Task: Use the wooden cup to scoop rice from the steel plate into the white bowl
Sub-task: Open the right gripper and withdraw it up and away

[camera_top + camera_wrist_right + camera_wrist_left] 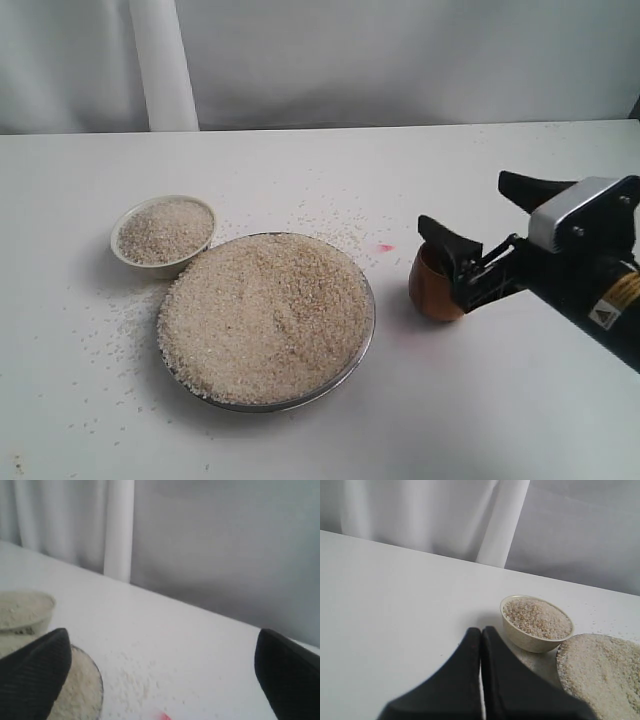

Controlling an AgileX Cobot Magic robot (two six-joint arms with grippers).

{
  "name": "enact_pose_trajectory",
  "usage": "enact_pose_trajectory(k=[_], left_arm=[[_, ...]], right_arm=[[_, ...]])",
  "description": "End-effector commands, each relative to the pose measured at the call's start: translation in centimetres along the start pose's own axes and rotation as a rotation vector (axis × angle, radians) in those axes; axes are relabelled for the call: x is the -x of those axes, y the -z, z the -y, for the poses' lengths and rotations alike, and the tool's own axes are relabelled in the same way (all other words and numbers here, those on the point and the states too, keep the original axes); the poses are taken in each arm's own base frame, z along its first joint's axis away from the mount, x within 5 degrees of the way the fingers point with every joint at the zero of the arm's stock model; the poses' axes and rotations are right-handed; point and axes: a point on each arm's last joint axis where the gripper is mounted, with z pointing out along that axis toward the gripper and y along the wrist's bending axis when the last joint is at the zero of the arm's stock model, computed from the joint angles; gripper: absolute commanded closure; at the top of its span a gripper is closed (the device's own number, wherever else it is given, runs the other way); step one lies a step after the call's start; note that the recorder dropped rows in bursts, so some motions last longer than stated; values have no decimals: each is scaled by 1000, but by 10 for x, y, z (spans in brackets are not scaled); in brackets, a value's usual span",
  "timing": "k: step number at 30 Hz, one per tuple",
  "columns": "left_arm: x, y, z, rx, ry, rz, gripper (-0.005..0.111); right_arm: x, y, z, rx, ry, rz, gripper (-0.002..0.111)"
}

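Note:
The steel plate (371, 318) lies at the middle of the table, heaped with rice (265, 315). Touching its far left side is the white bowl (160, 267), also full of rice. The wooden cup (432, 296) stands upright on the table to the right of the plate. My right gripper (490, 215) is open just above and behind the cup; its near finger (450, 245) overlaps the cup's rim and nothing is held. The right wrist view does not show the cup, but it does show the wide-apart fingers (35, 670). My left gripper (481, 630) is shut and empty, well away from the bowl (530, 639).
Loose grains (325, 215) are scattered on the table around the plate and bowl. A small red mark (385, 247) lies between the plate and the cup. A white post (163, 65) and a pale curtain stand behind the table's far edge.

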Motion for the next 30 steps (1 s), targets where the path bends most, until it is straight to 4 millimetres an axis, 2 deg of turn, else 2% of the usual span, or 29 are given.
enact_pose_trajectory(k=[1, 4, 10, 15, 18, 22, 25, 30], left_arm=[[1, 0, 1, -10, 6, 9, 107], [1, 0, 1, -10, 6, 9, 107], [1, 0, 1, -10, 6, 9, 107], [1, 0, 1, -10, 6, 9, 107], [1, 0, 1, -10, 6, 9, 107], [1, 0, 1, -10, 6, 9, 107], [1, 0, 1, -10, 6, 9, 107], [1, 0, 1, -10, 6, 9, 107]], right_arm=[[41, 25, -6, 17, -48, 161, 19], [59, 37, -7, 13, -50, 144, 26], [92, 70, -9, -46, -49, 155, 58], [118, 98, -14, -66, -120, 259, 77], [126, 115, -17, -84, -118, 272, 86], [129, 132, -21, -96, -99, 252, 108], [131, 140, -24, -90, -152, 259, 108], [137, 152, -29, -72, -128, 311, 108]])
